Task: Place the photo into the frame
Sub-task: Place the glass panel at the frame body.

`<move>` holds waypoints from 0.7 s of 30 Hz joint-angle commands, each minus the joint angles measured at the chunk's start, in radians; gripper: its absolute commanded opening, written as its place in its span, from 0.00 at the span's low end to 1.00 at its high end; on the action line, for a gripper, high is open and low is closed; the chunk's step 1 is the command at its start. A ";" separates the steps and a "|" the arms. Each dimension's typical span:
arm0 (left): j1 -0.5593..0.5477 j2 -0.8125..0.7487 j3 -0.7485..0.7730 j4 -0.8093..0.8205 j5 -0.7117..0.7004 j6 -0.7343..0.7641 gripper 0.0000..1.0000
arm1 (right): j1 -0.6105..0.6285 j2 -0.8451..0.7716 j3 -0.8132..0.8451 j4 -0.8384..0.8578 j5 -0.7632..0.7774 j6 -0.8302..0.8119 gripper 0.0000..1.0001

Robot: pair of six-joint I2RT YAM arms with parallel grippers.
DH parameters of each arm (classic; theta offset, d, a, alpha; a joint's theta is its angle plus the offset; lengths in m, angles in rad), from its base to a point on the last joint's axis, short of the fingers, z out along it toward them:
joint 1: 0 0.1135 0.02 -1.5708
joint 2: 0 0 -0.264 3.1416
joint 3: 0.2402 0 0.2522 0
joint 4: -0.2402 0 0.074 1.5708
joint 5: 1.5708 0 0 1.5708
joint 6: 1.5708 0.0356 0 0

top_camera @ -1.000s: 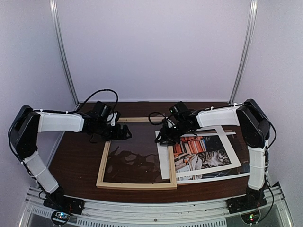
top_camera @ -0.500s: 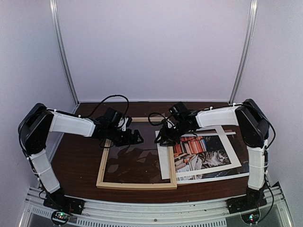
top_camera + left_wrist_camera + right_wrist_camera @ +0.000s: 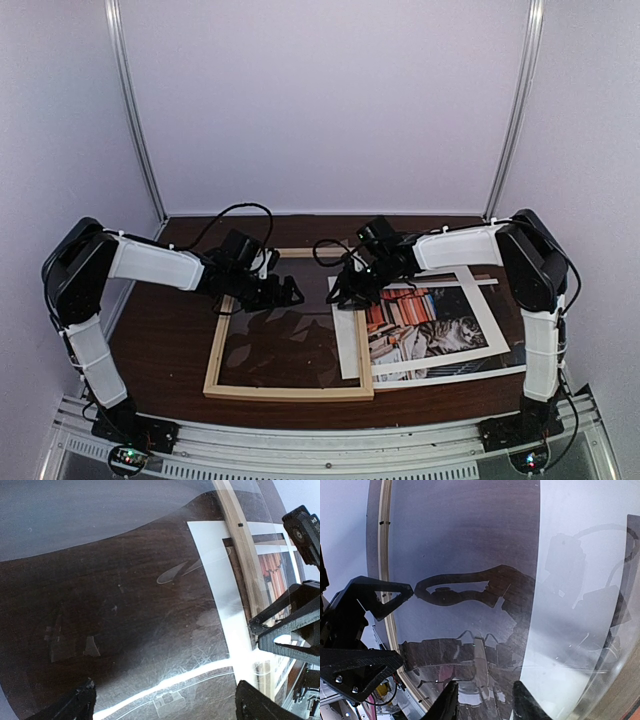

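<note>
The frame point(image 3: 290, 392), thin pale wood, lies flat on the dark table left of centre. A glossy clear sheet point(image 3: 285, 345) covers its opening. To its right lies the photo point(image 3: 430, 325), face up, showing the cat and red books. Its white left border reaches under the frame's right strip point(image 3: 240, 545). My left gripper point(image 3: 285, 293) hovers wide open over the far part of the sheet point(image 3: 125, 605), with nothing between its fingers. My right gripper point(image 3: 345, 293) is at the photo's far left corner beside the right strip. Its fingers point(image 3: 447, 702) stand a little apart over the sheet.
White walls with two aluminium posts point(image 3: 135, 120) close the back and sides. A metal rail point(image 3: 320, 445) runs along the near edge by the arm bases. More flat sheets point(image 3: 450, 377) stick out under the photo's near edge. Both grippers are close together over the frame's far part.
My left arm has swung right, from the frame's far left corner to over the sheet, and has stayed there for the last half second. The right gripper has stayed in place.
</note>
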 commanded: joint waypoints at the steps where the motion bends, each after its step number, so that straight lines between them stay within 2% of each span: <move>1: -0.007 0.019 0.012 0.013 -0.023 -0.001 0.98 | 0.007 0.014 0.020 0.013 -0.010 -0.009 0.38; 21: -0.009 0.024 -0.021 0.001 -0.035 0.007 0.98 | 0.007 -0.044 -0.011 -0.042 0.057 -0.032 0.40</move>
